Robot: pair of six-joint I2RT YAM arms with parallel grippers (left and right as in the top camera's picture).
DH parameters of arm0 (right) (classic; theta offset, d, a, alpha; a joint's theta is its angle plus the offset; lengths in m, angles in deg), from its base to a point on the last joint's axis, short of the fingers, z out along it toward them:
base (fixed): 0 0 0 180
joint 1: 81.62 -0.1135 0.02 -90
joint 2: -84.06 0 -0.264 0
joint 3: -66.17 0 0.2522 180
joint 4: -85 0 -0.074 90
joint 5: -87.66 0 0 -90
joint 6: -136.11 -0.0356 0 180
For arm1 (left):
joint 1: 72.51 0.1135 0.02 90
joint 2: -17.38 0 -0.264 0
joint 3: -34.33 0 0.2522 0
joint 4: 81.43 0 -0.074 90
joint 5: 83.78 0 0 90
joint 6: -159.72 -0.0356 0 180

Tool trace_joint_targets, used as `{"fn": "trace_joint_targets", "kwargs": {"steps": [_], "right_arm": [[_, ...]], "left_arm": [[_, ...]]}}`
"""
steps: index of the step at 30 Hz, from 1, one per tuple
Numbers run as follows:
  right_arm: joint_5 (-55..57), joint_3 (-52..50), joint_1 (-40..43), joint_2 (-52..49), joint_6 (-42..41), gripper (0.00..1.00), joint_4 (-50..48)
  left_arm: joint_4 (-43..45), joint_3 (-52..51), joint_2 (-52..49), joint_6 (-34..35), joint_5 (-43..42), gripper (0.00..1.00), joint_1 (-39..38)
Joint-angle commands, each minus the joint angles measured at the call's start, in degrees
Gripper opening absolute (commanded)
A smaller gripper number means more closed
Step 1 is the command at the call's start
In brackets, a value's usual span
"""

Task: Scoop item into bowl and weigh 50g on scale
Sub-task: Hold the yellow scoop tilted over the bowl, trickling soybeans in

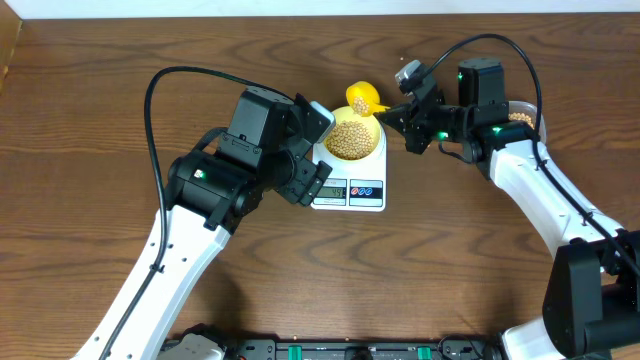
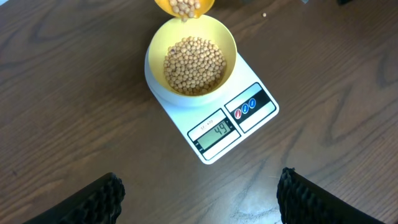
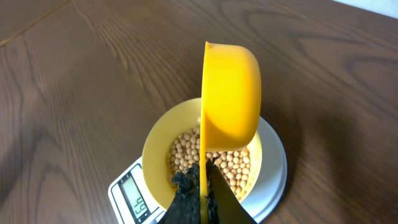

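Note:
The pale yellow bowl (image 1: 353, 140) sits on the white scale (image 1: 349, 187) and holds a heap of tan beans (image 2: 194, 65). The scale's display (image 2: 214, 132) reads 49. My right gripper (image 3: 205, 196) is shut on the handle of the yellow scoop (image 3: 230, 93), tipped on its side over the bowl's far rim (image 1: 364, 97). A few beans show in the scoop's mouth (image 2: 185, 6). My left gripper (image 2: 199, 199) is open and empty, hovering high by the scale's left edge. The bowl (image 3: 158, 149) and beans (image 3: 236, 168) also show in the right wrist view.
A clear tub with beans (image 1: 520, 116) stands at the right, behind my right arm. One stray bean (image 2: 265, 14) lies on the wood beyond the scale. My left arm (image 1: 215, 180) is close by the scale's left side.

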Motion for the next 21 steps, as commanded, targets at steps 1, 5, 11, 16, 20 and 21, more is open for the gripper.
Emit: {"fn": "trace_joint_targets", "kwargs": {"steps": [1, 5, 11, 16, 20, 21], "right_arm": [[-0.5, 0.2, -0.5, 0.5, -0.9, 0.01, 0.9], [-0.6, 0.2, -0.5, 0.5, -0.3, 0.01, -1.4], [-0.6, 0.2, -0.5, 0.5, -1.4, 0.01, -0.6], [-0.6, 0.2, -0.5, 0.5, -1.3, 0.01, -0.5], [-0.6, 0.2, -0.5, 0.5, -1.3, 0.01, -0.6], [-0.6, 0.2, -0.5, 0.5, -1.3, 0.01, -0.5]], "left_arm": [[-0.1, 0.5, 0.0, -0.5, -0.7, 0.81, 0.3], [-0.1, 0.5, 0.0, -0.5, -0.7, 0.81, 0.3], [-0.1, 0.5, 0.0, -0.5, -0.7, 0.81, 0.3], [-0.1, 0.5, 0.0, -0.5, -0.7, 0.81, 0.3], [-0.1, 0.5, 0.0, -0.5, -0.7, 0.81, 0.3], [-0.1, 0.5, 0.0, -0.5, -0.7, 0.81, 0.3]]}}
